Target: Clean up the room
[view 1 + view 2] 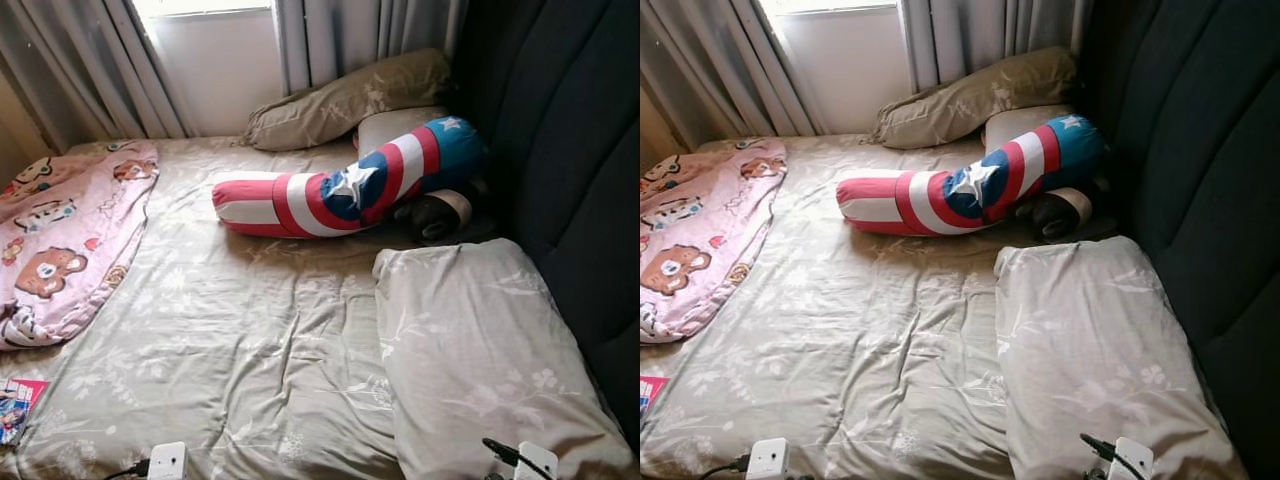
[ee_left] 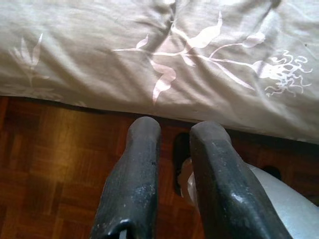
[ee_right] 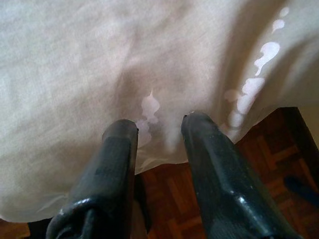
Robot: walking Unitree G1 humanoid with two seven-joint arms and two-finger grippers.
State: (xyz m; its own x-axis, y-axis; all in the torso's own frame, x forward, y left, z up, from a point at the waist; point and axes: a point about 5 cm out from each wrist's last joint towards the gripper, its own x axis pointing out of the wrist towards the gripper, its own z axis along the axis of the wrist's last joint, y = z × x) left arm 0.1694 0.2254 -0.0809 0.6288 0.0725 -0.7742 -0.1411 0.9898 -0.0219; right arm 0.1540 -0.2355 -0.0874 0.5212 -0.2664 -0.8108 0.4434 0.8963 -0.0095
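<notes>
Nearest, left claw [image 2: 174,137] and right claw [image 3: 159,124] both slightly parted and grasping nothing, hanging over the wooden floor [image 2: 55,149] at the bed's [image 1: 230,340] edge. Further in, a beige pillow [image 1: 480,350] by the dark headboard [image 1: 580,170] and a pink cartoon blanket [image 1: 65,235] opposite. Farthest, a striped star bolster [image 1: 340,190] lying across the bed before another pillow [image 1: 350,98] and grey curtains [image 1: 330,40].

A home bedroom is showing here: a bed [image 1: 250,340] is lying under a rumpled floral sheet, with pillows [image 1: 480,350] sitting against the dark padded headboard [image 1: 570,150]. Curtains [image 1: 330,40] are hanging at the window beyond the bed, and parquet floor [image 2: 50,164] is showing beside it.
</notes>
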